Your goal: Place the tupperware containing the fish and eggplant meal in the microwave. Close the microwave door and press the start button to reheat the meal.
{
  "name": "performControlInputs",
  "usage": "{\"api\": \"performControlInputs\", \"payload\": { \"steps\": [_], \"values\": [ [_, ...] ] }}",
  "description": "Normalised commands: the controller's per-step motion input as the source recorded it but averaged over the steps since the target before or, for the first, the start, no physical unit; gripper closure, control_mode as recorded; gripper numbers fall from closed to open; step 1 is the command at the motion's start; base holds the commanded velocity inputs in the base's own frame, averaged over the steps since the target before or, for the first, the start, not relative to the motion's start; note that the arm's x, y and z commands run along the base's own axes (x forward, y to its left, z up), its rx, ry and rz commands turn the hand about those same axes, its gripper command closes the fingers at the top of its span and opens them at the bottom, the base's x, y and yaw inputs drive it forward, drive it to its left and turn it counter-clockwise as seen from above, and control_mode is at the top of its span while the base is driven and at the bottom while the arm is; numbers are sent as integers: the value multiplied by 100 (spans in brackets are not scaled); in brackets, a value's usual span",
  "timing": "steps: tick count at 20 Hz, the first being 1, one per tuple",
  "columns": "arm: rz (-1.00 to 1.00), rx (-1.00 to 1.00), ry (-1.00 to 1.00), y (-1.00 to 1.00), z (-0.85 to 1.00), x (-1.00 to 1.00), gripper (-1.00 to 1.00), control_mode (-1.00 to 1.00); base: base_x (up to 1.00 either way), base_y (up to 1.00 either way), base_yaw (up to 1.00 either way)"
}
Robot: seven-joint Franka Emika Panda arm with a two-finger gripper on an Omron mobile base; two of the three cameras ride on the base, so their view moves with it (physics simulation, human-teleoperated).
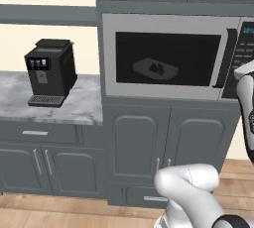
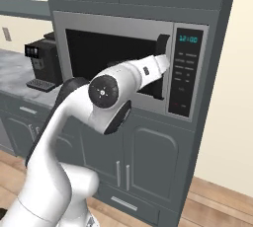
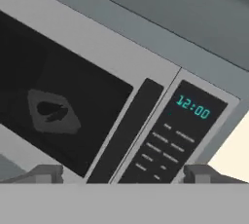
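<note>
One wide microwave [image 1: 173, 56] sits built into the grey cabinets [image 1: 149, 138], its door [image 3: 73, 96] shut flush and the dark bar handle [image 3: 125, 131] standing just left of the black keypad [image 3: 168, 145], whose teal display [image 3: 193, 107] reads 12:00. Behind the dark glass the tupperware [image 1: 155, 68] lies flat on the oven floor, with the fish and eggplant meal [image 1: 158, 68] a small dark lump at its middle. In the hand view the gripper [image 3: 124, 173] points at the handle's lower end; its fingertips [image 3: 46, 173] stand wide apart, holding nothing. From there the tray lies at about ten o'clock, well apart, behind the glass. A black coffee machine [image 1: 48, 72] stands on the marble counter [image 1: 74, 108] at nine o'clock from the microwave.
</note>
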Motion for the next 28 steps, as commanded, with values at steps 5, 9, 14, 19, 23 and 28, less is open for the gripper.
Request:
{"api": "performControlInputs", "payload": {
  "steps": [5,9,14,19,23,28],
  "values": [
    [-33,96,-20,-29,-11,-41,-100,-100,0,0,0],
    [-28,100,-3,-26,-20,-21,-100,-100,0,0,0],
    [-24,100,0,-15,-40,0,-100,-100,0,0,0],
    [-25,92,-3,-3,-41,1,-100,-100,0,0,0],
    [-13,20,-11,1,-3,9,-100,-100,0,0,0],
    [-10,1,-8,26,0,18,100,-100,0,0,0]
  ]
}}
